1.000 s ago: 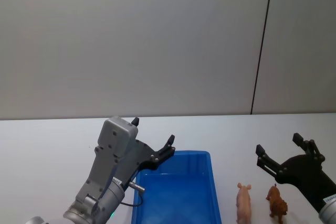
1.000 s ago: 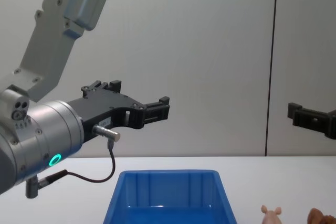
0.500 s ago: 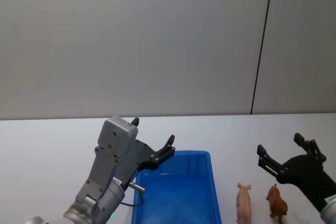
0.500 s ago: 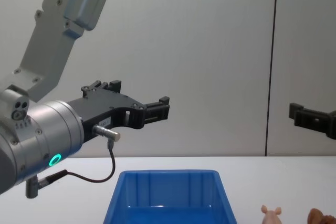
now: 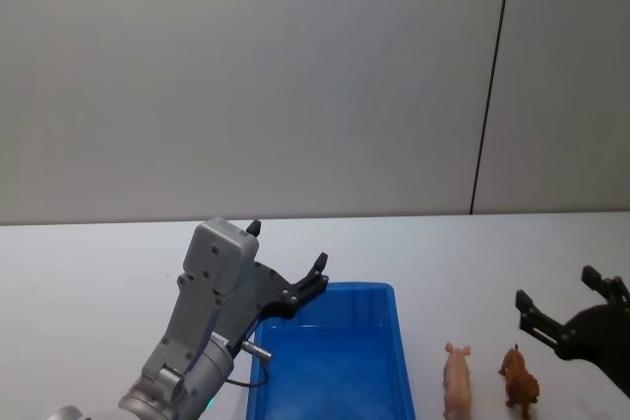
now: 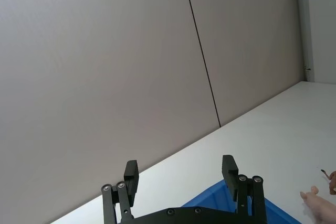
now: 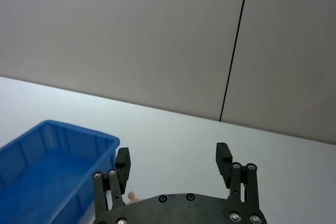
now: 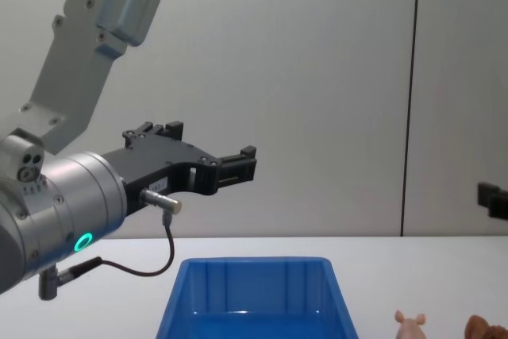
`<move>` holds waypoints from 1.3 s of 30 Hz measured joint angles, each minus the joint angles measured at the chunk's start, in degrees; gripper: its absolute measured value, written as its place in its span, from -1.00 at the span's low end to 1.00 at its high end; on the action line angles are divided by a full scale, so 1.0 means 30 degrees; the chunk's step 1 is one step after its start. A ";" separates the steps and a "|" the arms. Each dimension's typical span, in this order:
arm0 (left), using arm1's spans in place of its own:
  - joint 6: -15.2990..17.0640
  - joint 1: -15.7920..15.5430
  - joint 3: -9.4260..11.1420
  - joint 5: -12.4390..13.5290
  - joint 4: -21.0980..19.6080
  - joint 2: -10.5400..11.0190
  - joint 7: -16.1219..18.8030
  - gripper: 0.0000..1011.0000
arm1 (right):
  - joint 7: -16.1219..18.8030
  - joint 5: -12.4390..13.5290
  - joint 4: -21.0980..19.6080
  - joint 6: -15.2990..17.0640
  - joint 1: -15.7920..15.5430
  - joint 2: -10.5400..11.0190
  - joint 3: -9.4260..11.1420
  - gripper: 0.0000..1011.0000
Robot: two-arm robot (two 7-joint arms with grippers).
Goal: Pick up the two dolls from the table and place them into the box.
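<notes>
The pale pink doll [image 5: 457, 381] and the brown doll [image 5: 519, 379] stand side by side on the white table [image 5: 98, 272], just right of the blue box [image 5: 335, 288]. My right gripper [image 5: 556, 287] hovers open and empty to the right of the brown doll and above it. My left gripper [image 5: 286, 245] is held open and empty over the box's far left corner. In the chest view the left gripper [image 8: 210, 140] hangs well above the box [image 8: 254, 275], and the dolls' heads [image 8: 410, 321] peek up at the lower right. The right wrist view shows the box [image 7: 73, 129] and a bit of the pink doll [image 7: 132, 198].
A grey wall [image 5: 295, 76] with a dark vertical seam [image 5: 490, 95] rises behind the table. The box's blue floor [image 5: 330, 371] is bare. White tabletop stretches to the left of the box and behind the dolls.
My right gripper has shifted to the right, away from the dolls and nearer the views' right edge. The left gripper, the box and both dolls have stayed put.
</notes>
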 joint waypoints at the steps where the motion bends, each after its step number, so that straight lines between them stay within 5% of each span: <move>1: 0.0000 0.0000 -0.0001 0.0000 0.0000 0.0000 0.0000 0.98 | 0.0080 0.0038 0.0016 0.0054 -0.0038 0.0080 0.0047 0.98; 17: 0.0000 0.0000 -0.0001 0.0000 0.0000 0.0000 0.0000 0.98 | 0.1454 0.0298 0.0813 0.1673 -0.0473 0.0871 0.0381 0.98; 39: 0.0000 0.0001 -0.0001 0.0000 0.0000 0.0001 0.0000 0.98 | 0.2206 -0.0552 0.2985 0.2848 0.0367 -0.0126 -0.0475 0.98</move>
